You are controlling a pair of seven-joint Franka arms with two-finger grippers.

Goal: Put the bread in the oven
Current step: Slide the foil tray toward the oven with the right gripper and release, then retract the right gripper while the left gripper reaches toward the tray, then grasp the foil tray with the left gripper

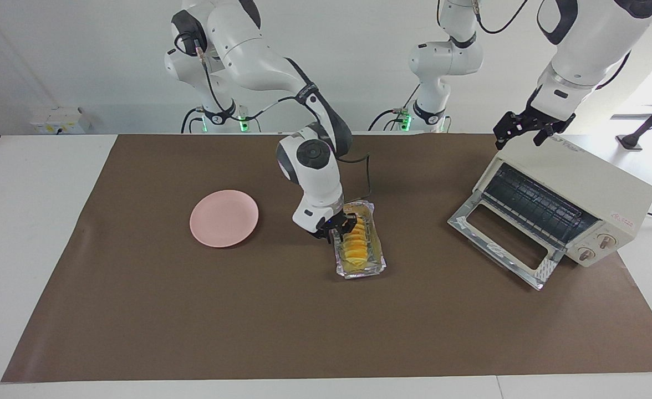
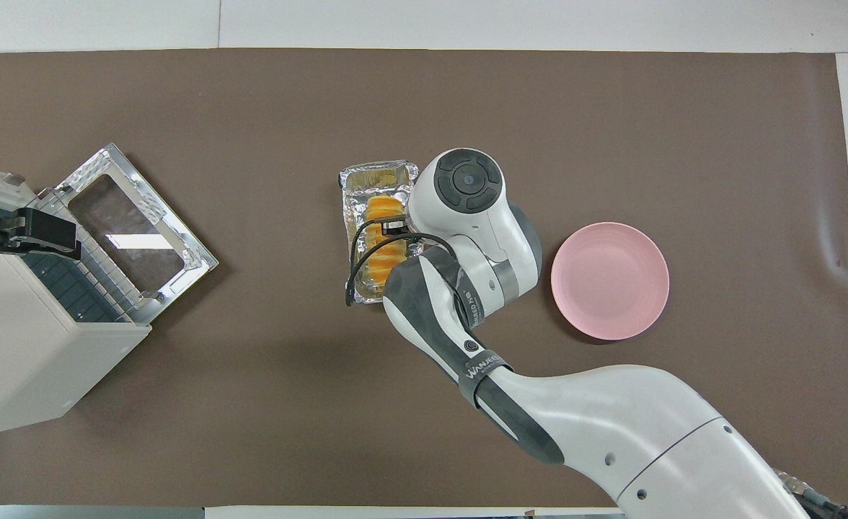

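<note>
- Right arm reaching in from its base, elbow high, forearm dropping steeply to the foil tray [image 1: 361, 265] in the middle of the brown mat [image 1: 193, 310].
- Right gripper [image 1: 341, 228] pointing down at the tray's edge on the side toward the pink plate [image 1: 224, 218], about midway along the tray's length; fingers partly apart, straddling the tray rim beside the loaf; cannot tell whether pinching the foil or merely touching it.
- Bread [image 1: 356, 244] lying in the tray, a row of golden slices running lengthwise; in the overhead view partly covered by the wrist and a looping black cable [image 2: 363, 252].
- Oven [image 1: 572, 188] standing at the left arm's end of the table, well apart from the tray, glass door [image 1: 503, 237] dropped open flat on the mat, wire rack showing inside.
- Left arm waiting, hanging down from above over the middle of the oven's front top edge.
- Left gripper [image 1: 528, 130] with fingers spread wide, holding nothing, just above the oven's top edge.
</note>
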